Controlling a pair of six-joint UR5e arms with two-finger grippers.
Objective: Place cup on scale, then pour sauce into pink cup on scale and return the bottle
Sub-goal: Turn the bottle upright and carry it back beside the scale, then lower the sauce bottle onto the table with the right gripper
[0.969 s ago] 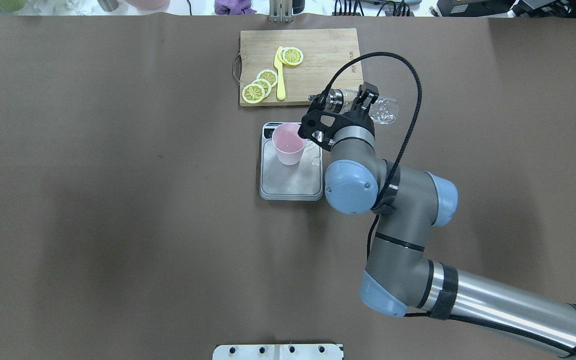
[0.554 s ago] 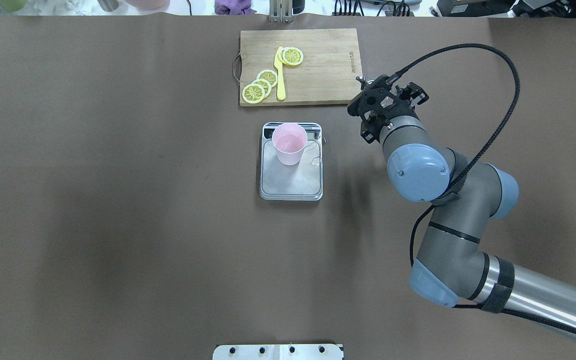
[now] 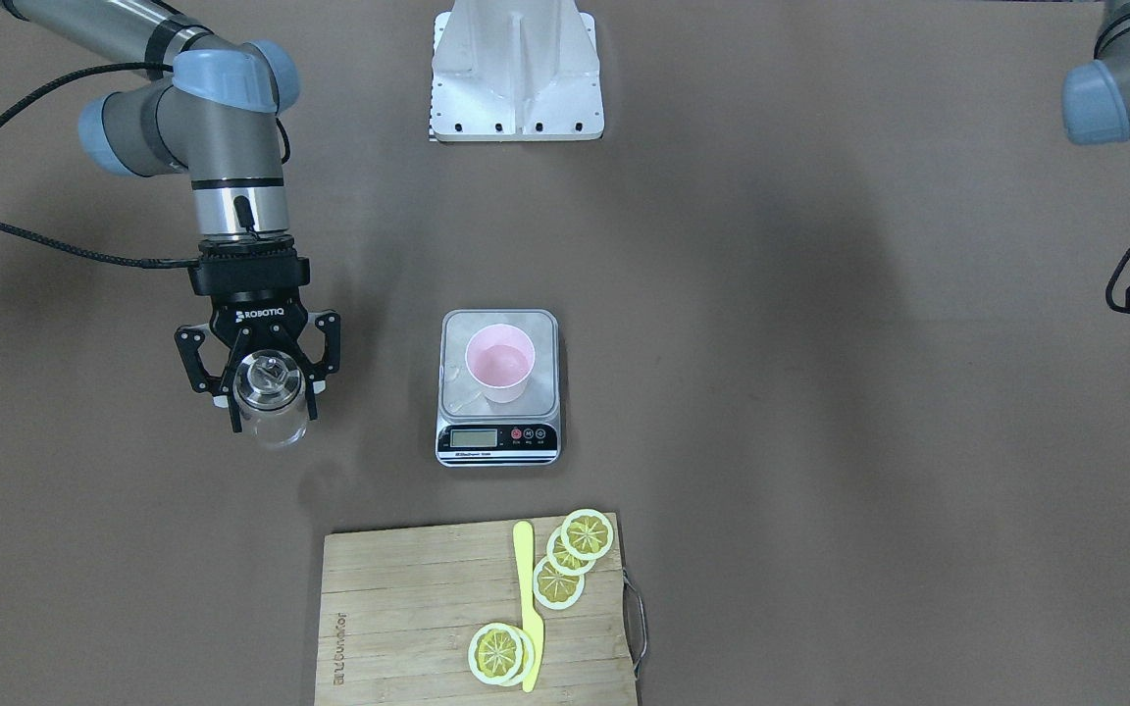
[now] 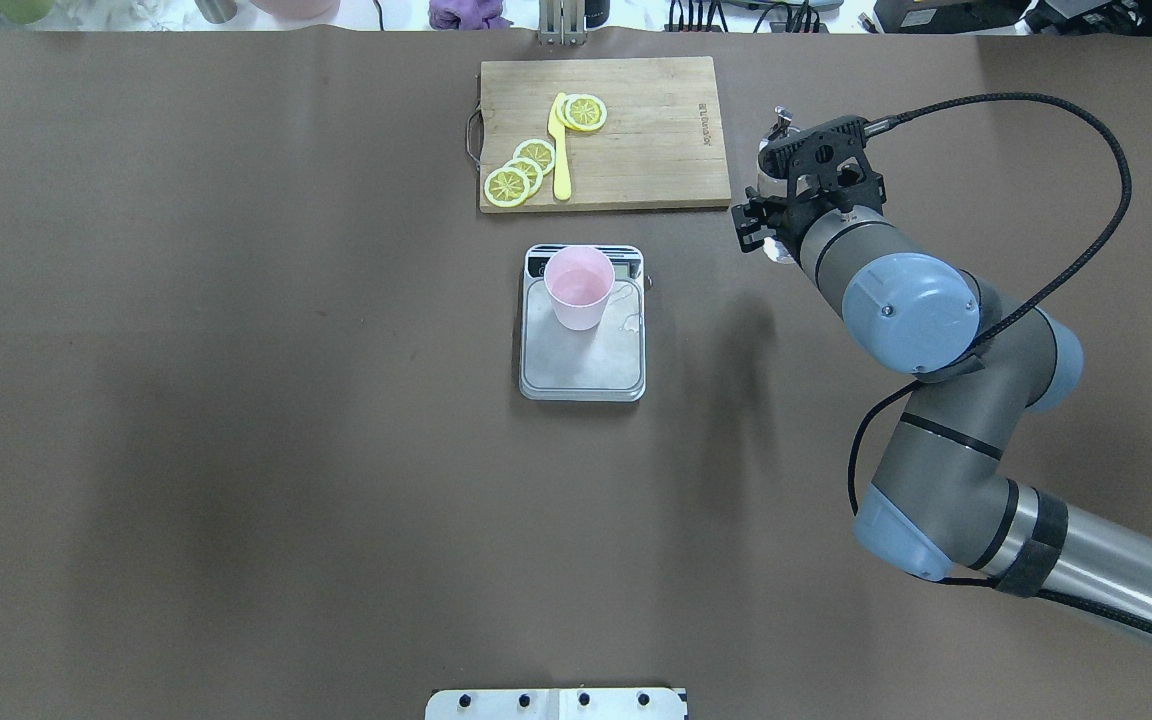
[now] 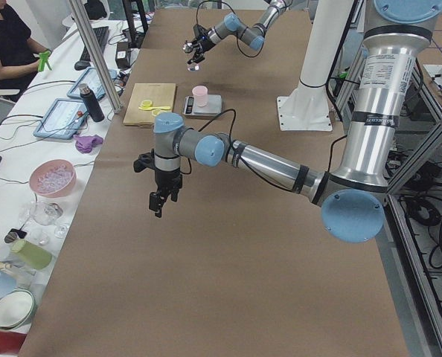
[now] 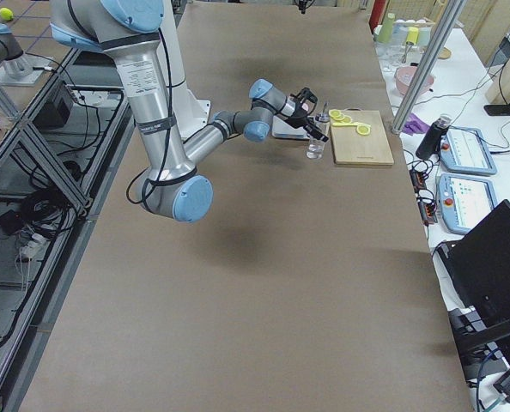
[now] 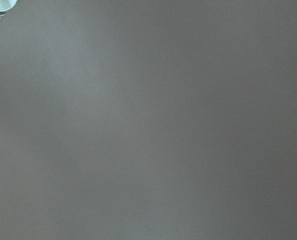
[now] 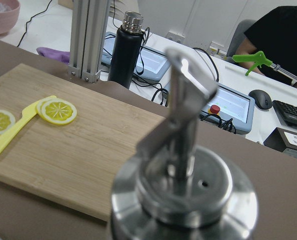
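Okay, bottle (image 3: 273,400): clear glass, upright, clamped on both sides in my right jaws. It sits on my right of the scale, well apart from it and near a corner of the cutting board.
Bottle cap (image 8: 184,192): shiny silver with a pour spout on top; it fills the right wrist view, blurred.
Bottle base: in the air, clear of the desk (image 4: 236,400).
Right jaws: holding the bottle, pointing down at a slant.
Right arm (image 4: 911,310): comes in from my right, elbow bent, wrist over the bottle.
Cup (image 3: 498,365): pale pink, upright on the scale platform, mouth open upward, nothing touching it.
Scale (image 3: 496,438): mid-desk, silver platform, black strip with display and buttons on the side away from me.
Platform mark (image 4: 628,322): thin glossy smear just beside the cup.
Left jaws: hanging over bare desk far to my left, well apart from everything. They are wide open, and the left wrist view shows only desk.
Cutting board (image 4: 646,140): wooden, past the scale from me, metal handle on its left end.
Lemon slices (image 4: 585,112): several on the board, some overlapping.
Yellow knife (image 4: 561,160): flat on the board between the slices.
Black flask (image 8: 124,50): upright behind the board, beyond the desk edge.
Person (image 8: 283,30): dark top, seated behind the desk.
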